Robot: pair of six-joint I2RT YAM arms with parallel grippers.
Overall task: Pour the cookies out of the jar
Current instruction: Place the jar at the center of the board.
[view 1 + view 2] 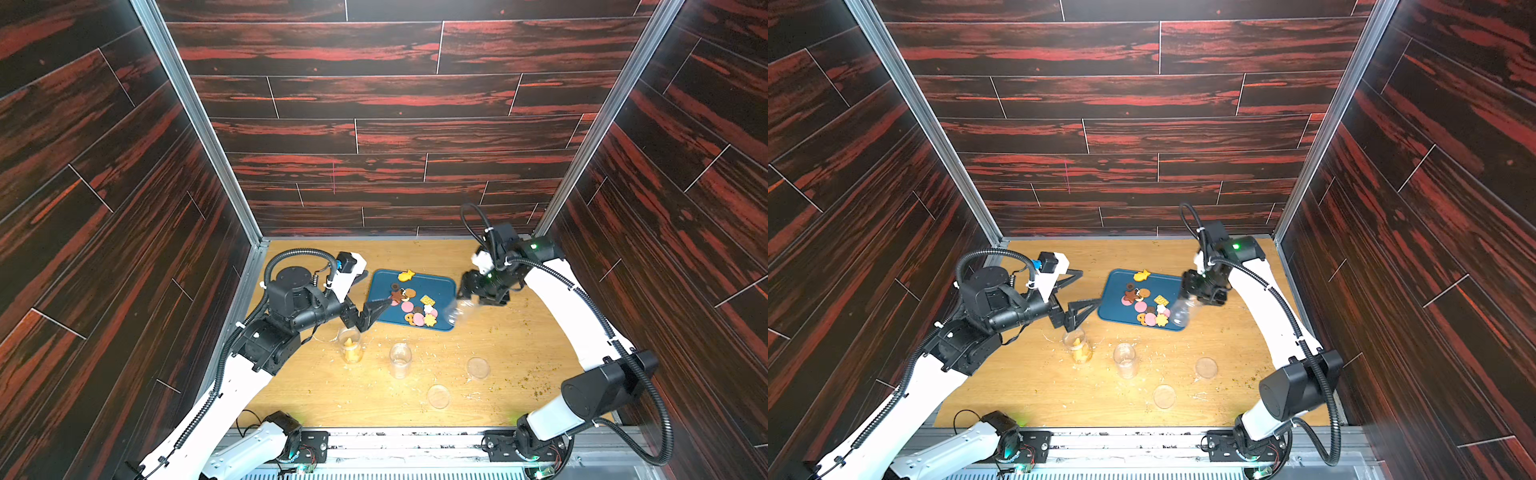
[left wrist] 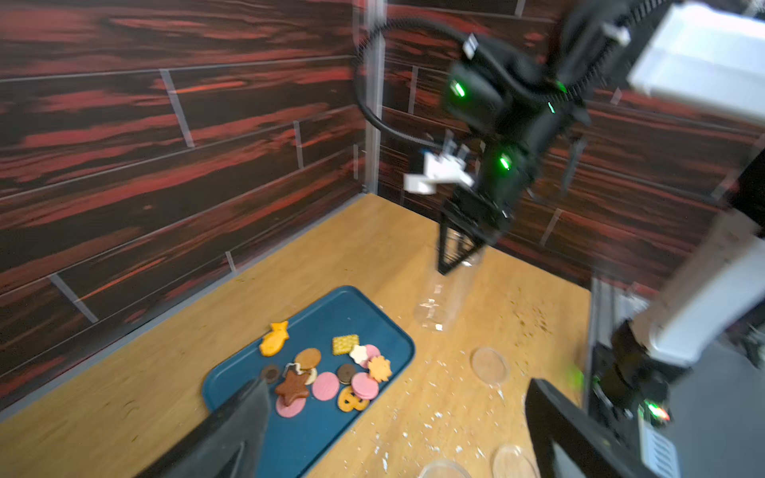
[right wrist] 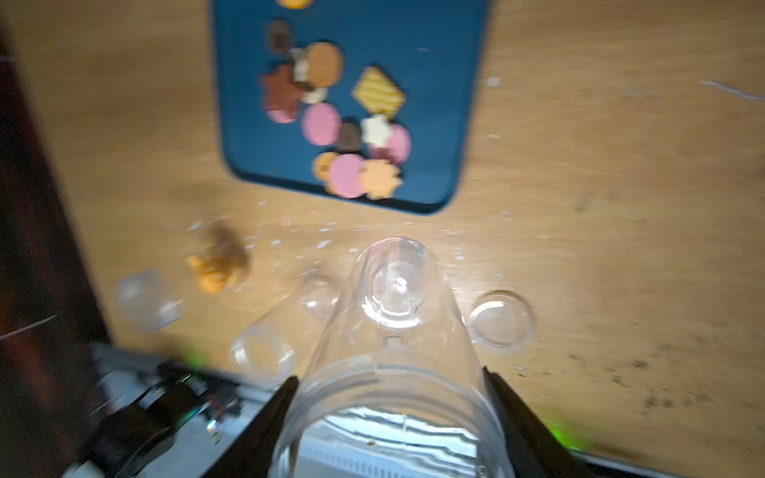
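The cookies (image 1: pixel 417 309) (image 2: pixel 331 372) (image 3: pixel 343 120) lie scattered on a blue tray (image 1: pixel 440 286) (image 2: pixel 314 426) (image 3: pixel 434 124) in pink, brown, yellow, orange and white. My right gripper (image 1: pixel 473 297) (image 1: pixel 1200 297) (image 3: pixel 391 380) is shut on a clear jar (image 1: pixel 457 311) (image 1: pixel 1183 309) (image 2: pixel 443 298) (image 3: pixel 393 331) near its threaded neck. The jar looks empty and hangs tilted by the tray's right edge. My left gripper (image 1: pixel 370 291) (image 1: pixel 1086 291) (image 2: pixel 401 414) stands wide open at the tray's left edge, holding nothing.
In front of the tray stand a clear jar with orange snacks (image 1: pixel 350 345) and an empty clear jar (image 1: pixel 400 359). Two clear lids (image 1: pixel 478 368) (image 1: pixel 438 395) lie on the wooden table. Pale crumbs (image 2: pixel 430 414) are strewn around. Dark panelled walls enclose three sides.
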